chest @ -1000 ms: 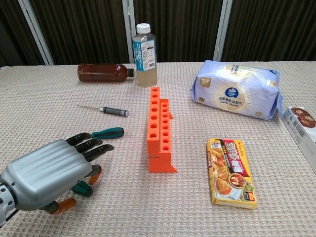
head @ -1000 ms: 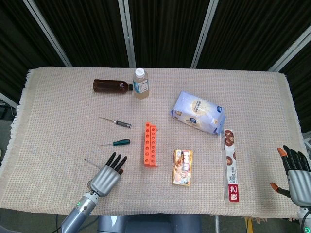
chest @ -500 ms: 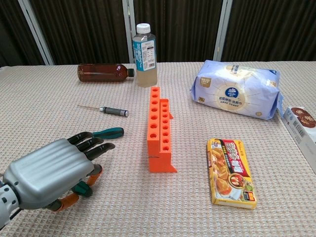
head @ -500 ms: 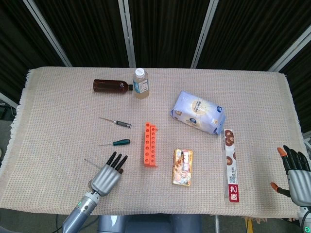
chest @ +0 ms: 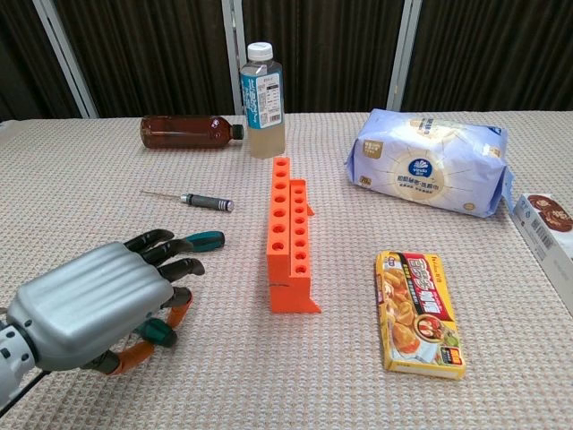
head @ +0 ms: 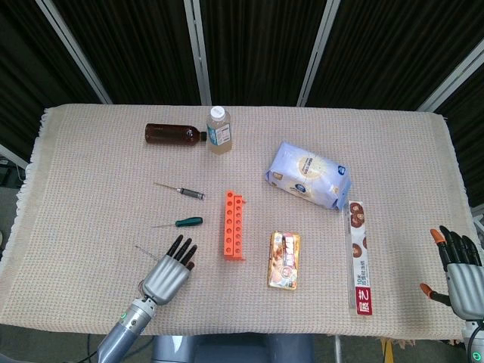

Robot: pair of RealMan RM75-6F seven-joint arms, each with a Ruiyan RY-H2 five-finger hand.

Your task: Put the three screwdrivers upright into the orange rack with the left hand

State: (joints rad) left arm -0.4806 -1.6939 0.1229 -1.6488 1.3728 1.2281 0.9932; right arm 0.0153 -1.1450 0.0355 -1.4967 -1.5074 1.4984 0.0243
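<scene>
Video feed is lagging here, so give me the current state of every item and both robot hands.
Orange plastic rack: lying on the cloth, holes empty.
Green-handled screwdriver: lying flat.
Black-handled slim screwdriver: lying flat.
Third screwdriver: under the left robot hand, grasp unclear.
Right robot hand: open, holding nothing.
Brown plastic bottle: on its side, capped.
Clear white-capped bottle: upright, capped.

The left hand (chest: 94, 305) is reaching palm-down over the table, fingers curling. The right hand (head: 459, 268) is hanging with fingers apart, holding nothing.
</scene>
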